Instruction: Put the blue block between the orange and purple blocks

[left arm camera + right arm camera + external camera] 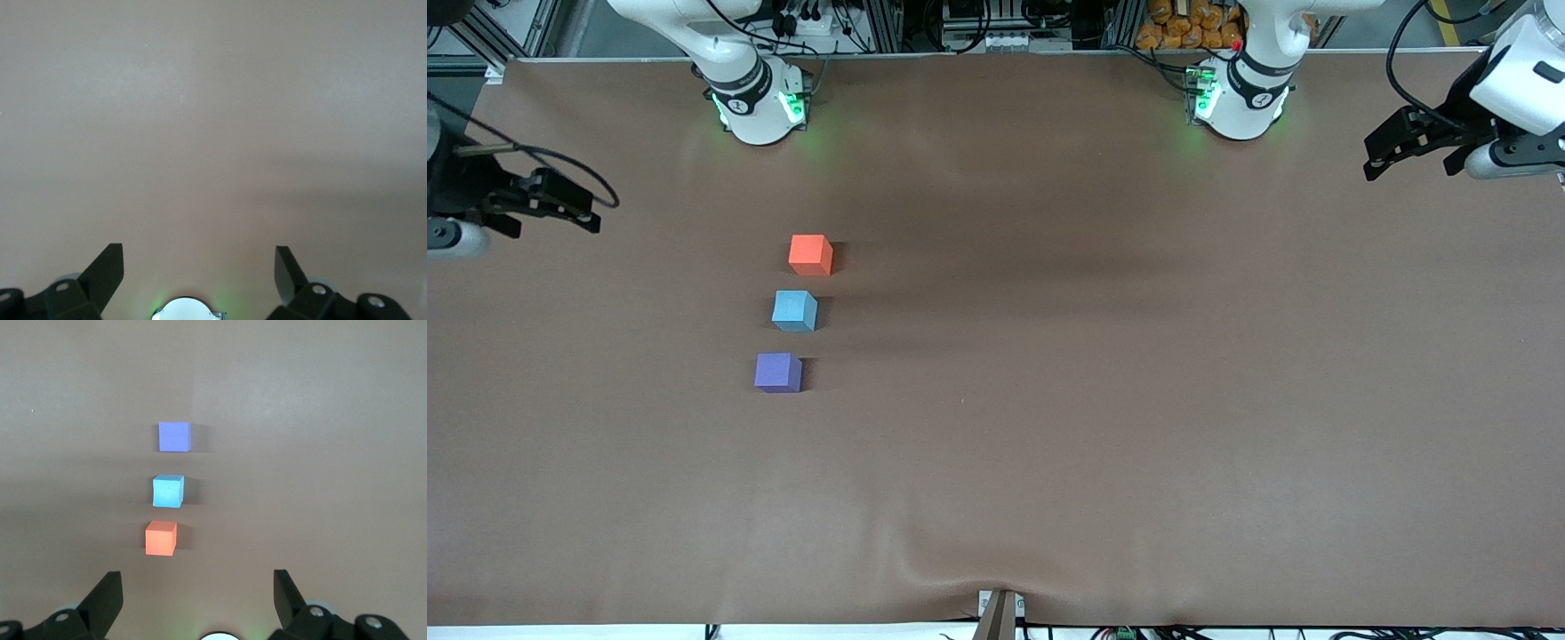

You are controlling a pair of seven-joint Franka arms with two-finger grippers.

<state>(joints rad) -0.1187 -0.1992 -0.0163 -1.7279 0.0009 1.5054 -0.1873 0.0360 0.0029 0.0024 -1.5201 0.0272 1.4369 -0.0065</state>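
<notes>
Two arms were moving slowly when you logged this moment. Your left gripper [1380,164] hung over the table's edge at the left arm's end, fingers [107,270] spread apart, nothing held. Your right gripper [585,213] hung over the table's edge at the right arm's end, fingers [107,597] likewise apart and empty. The blue block [794,310] sat between the orange block [810,254] and purple block [777,372], small gaps either side. You had bare brown table [1138,373] all around the row.

No readable text, labels, brands, numbers or signs anywhere in views.
</notes>
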